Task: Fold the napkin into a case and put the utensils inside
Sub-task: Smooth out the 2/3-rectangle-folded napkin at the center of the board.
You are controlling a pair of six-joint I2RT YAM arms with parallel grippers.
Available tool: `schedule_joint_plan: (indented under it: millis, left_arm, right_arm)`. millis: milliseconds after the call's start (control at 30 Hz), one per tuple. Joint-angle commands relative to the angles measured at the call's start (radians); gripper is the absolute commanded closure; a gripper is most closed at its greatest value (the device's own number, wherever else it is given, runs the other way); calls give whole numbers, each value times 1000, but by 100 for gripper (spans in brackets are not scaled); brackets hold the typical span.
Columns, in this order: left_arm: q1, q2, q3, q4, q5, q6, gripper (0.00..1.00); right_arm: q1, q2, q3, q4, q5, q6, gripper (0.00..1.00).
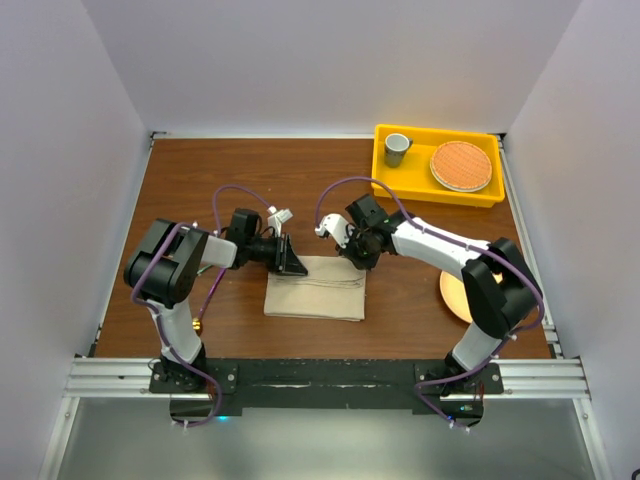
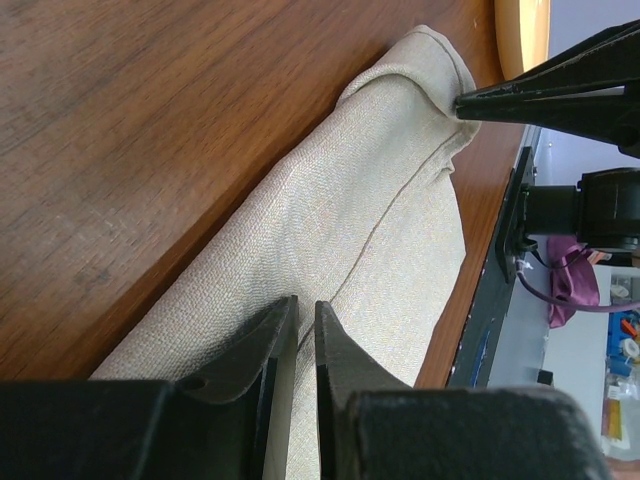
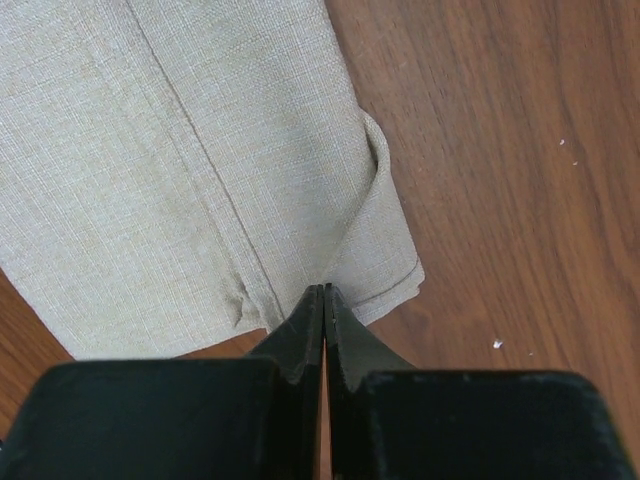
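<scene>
Napkin (image 2: 350,230), seemingly in left claw (image 2: 305,305)

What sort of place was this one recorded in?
Probably a lab robot cell, not a home: white panel walls enclose the wooden table, an aluminium rail runs along its near edge, and a yellow bin sits in a far corner.
</scene>
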Motion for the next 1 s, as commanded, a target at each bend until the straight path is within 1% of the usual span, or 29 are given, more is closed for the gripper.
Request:
schedule_joint_plan:
  millis: [0,200,333,467,500,533,600,633,700,733,833,867,967]
  left_arm:
    - [-1,25,-24,-31,-92,13,82]
    - [-1,28,-21,-39,-97,18,82]
    - [-3,26,-24,-37,-92,21,81]
    - [-3,28,-29,-40,-98,21,81]
    - [-3,28,-30,-39,-100,23,81]
    - [-5,26,-30,-37,-100,21,81]
    - [-6,29,-32,-36,-100,19,81]
    - [-8,29,-33,-31,-98,15,81]
    - [-9,34,-33,-25,-98,7,81]
    - [-9,35,-33,-24,-97,7,81]
    - [-12,41,-32,-17,-95,0,81]
    - [-12,40,-32,-17,-94,1,81]
    - [-12,37,-33,-22,-94,6,81]
  right_arm:
    - [-3,-9,-23,21,0,-2,100]
    - [-3,-10,-88,40,-11,1,100]
    - [-1,3,-91,52,-14,12,100]
    - [-3,-18,-37,2,-29,33,100]
    - [-6,-29,2,-12,-37,41,100]
    - [-9,-47,24,-38,-40,64,96]
    - [-16,-64,79,-58,-37,87,92]
    - [-18,-73,93,-69,-34,110,87]
    - [-27,-75,116,-72,-22,131,82]
    - [-29,-67,119,-71,-14,148,78]
    - [-32,-35,115,-58,18,174,73]
    - [-35,-24,115,-58,21,179,68]
    - [-38,5,113,-58,26,196,64]
